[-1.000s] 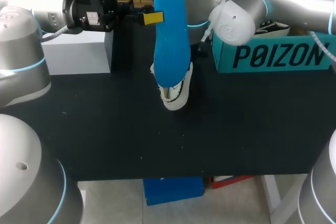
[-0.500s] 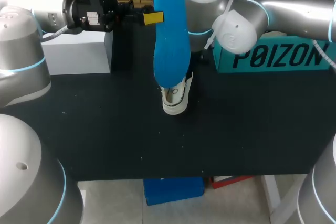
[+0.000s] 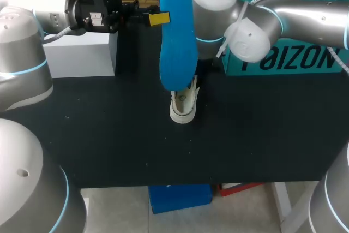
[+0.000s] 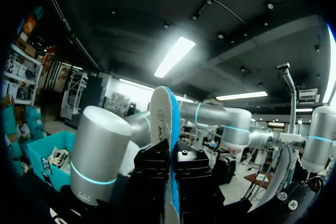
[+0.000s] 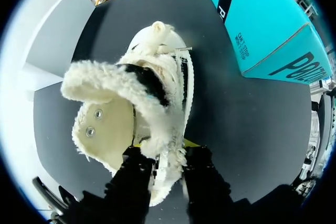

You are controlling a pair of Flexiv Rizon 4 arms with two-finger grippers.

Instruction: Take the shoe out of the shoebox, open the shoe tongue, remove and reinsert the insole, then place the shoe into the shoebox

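Insole [image 3: 178, 42] clamped upright in left gripper [image 4: 171, 153]; right gripper [image 5: 168, 156] releasing shoe [image 5: 113, 129] wall.

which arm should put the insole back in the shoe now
Left. The left gripper is shut on the blue insole, which hangs upright over the shoe. The right gripper is opening to let go of the shoe.

head: evenly bright | left wrist: dim, backlit | shadows: soft
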